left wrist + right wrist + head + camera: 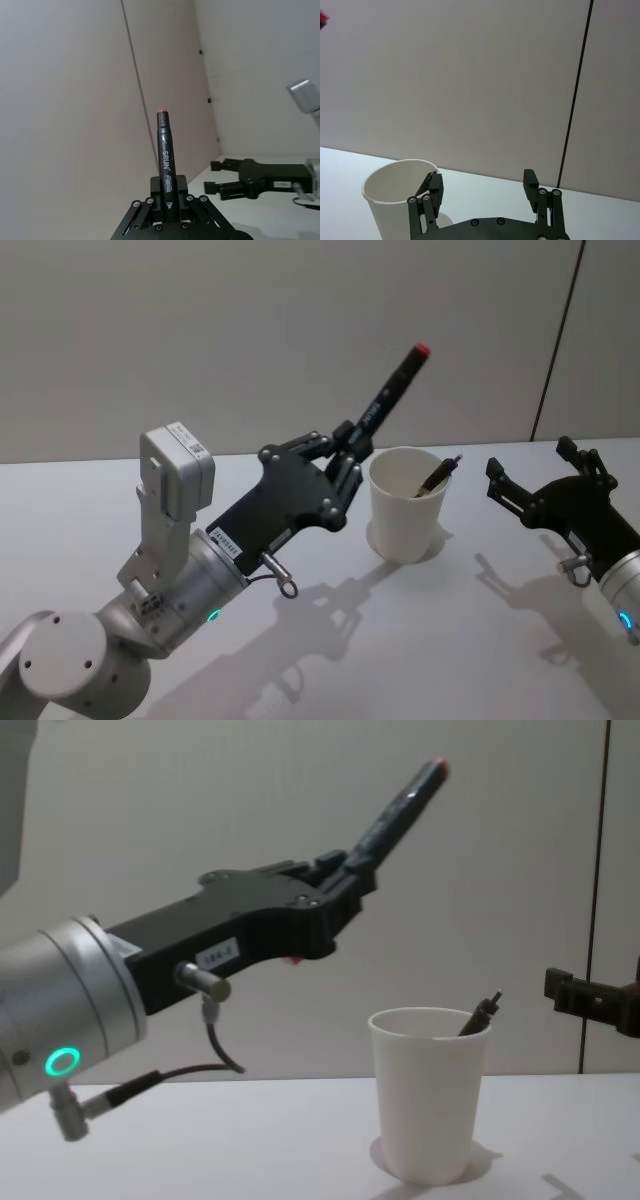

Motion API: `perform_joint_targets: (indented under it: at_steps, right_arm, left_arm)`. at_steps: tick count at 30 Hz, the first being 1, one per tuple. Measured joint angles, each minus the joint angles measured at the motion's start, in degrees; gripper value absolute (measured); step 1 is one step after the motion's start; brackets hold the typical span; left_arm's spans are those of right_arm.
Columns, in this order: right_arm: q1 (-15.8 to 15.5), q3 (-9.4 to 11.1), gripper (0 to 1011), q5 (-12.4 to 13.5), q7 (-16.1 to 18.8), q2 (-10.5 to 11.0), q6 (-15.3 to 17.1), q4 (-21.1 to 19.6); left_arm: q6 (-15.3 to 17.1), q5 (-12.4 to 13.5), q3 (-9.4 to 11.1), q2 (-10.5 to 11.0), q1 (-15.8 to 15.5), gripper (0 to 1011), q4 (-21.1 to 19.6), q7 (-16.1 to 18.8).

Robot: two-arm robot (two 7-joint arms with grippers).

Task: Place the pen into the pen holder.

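Bright and even, lit softly from overhead. Faint doubled shadows on the table (pixel 90 500) below the fingers (pixel 338 480) of the left gripper (pixel 348 455) clamped on the pen (pixel 390 390), and beside the spread right gripper (pixel 530 460), toward the pen holder (pixel 400 520).

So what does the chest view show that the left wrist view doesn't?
Chest view: the cup, with a second pen leaning inside it. Left wrist view: the white lettering along the pen. Both: the red-tipped pen clamped in the left gripper, plus the right gripper off to the side.
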Motion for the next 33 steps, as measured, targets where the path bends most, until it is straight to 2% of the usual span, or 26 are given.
perform_joint_targets:
  at_steps: [10,15,22,33]
  right_arm:
    - [0.0,0.0,1001,0.0,0.0,0.0,0.0,0.0]
    - [0.0,0.0,1001,0.0,0.0,0.0,0.0,0.0]
    - [0.0,0.0,1001,0.0,0.0,0.0,0.0,0.0]
    - [0.0,0.0,1001,0.0,0.0,0.0,0.0,0.0]
  left_arm:
    - [-0.2,-5.1,0.9,-2.1,-2.4,176,3.5,-9.8]
    - [0.1,-6.6,1.3,-2.9,-3.2,176,4.9,-12.8]
    - [0.5,-7.9,1.9,-3.8,-4.2,176,6.5,-15.8]
    - [1.1,-8.3,2.3,-4.5,-5.1,176,7.8,-17.7]
